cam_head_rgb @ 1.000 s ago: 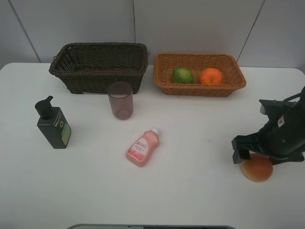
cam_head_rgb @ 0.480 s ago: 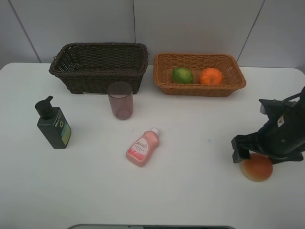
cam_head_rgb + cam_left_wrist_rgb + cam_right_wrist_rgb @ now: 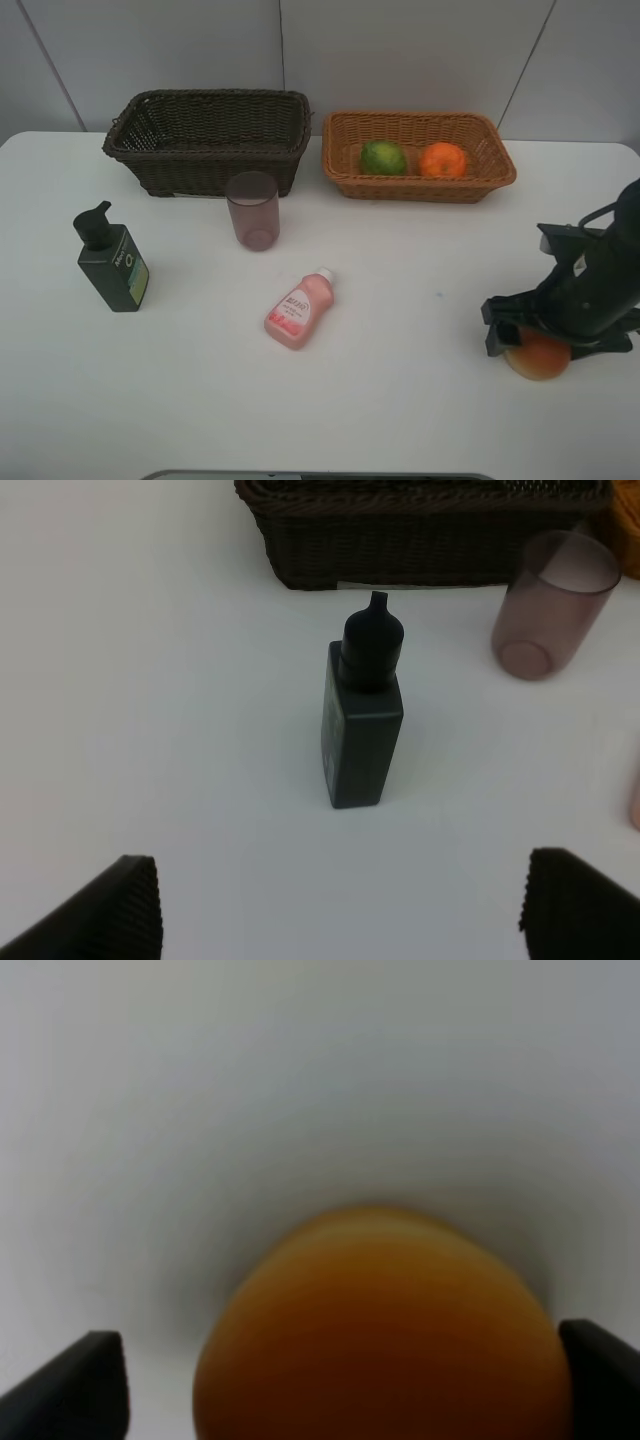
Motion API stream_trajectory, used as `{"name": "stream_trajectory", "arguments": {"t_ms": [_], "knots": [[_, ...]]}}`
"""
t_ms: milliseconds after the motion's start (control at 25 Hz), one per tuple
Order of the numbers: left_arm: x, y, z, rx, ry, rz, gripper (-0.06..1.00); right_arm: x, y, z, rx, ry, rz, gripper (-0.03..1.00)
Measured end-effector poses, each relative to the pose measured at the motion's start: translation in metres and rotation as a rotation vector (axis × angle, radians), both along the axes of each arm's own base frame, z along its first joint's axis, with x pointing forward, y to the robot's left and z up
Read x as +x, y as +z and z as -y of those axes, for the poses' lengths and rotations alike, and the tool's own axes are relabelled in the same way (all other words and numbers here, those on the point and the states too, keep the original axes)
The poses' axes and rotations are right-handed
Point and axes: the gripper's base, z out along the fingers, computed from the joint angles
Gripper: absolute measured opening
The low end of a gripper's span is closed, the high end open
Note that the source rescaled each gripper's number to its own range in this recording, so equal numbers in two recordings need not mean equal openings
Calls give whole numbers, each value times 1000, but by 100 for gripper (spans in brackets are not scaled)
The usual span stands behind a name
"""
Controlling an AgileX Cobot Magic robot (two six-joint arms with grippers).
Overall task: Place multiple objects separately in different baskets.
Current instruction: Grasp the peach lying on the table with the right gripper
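Note:
At the right front of the table, my right gripper (image 3: 545, 343) straddles the red-yellow fruit (image 3: 541, 360) from above. In the right wrist view the fruit (image 3: 380, 1310) fills the space between the fingertips (image 3: 70, 1380), with a gap on one side, so the right gripper (image 3: 340, 1385) is open. The green citrus (image 3: 383, 157) and the orange (image 3: 442, 159) lie in the light tan basket (image 3: 420, 189). The dark brown basket (image 3: 205, 165) looks empty. My left gripper (image 3: 340, 905) is open, short of the upright dark green pump bottle (image 3: 362, 720). It does not show in the high view.
A mauve cup (image 3: 252, 210) stands in front of the dark basket. A pink white-capped bottle (image 3: 298, 310) lies on its side mid-table. The pump bottle (image 3: 112, 260) stands at the left. Both baskets sit along the back, by the wall.
My right gripper has sunk lower over the red-yellow fruit, hiding more of it, and its jaws have narrowed a little. Nothing else has moved.

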Motion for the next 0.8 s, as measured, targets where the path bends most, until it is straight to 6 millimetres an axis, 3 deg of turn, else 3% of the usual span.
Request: {"name": "stream_trajectory", "arguments": {"t_ms": [80,120,200,240,800], "knots": [[0,0,0,0,0,0,92,0,0,0,0,0,0,67],[0,0,0,0,0,0,92,0,0,0,0,0,0,54],[0,0,0,0,0,0,92,0,0,0,0,0,0,13],[0,0,0,0,0,0,92,0,0,0,0,0,0,1],[0,0,0,0,0,0,92,0,0,0,1,-1,0,0]]}}
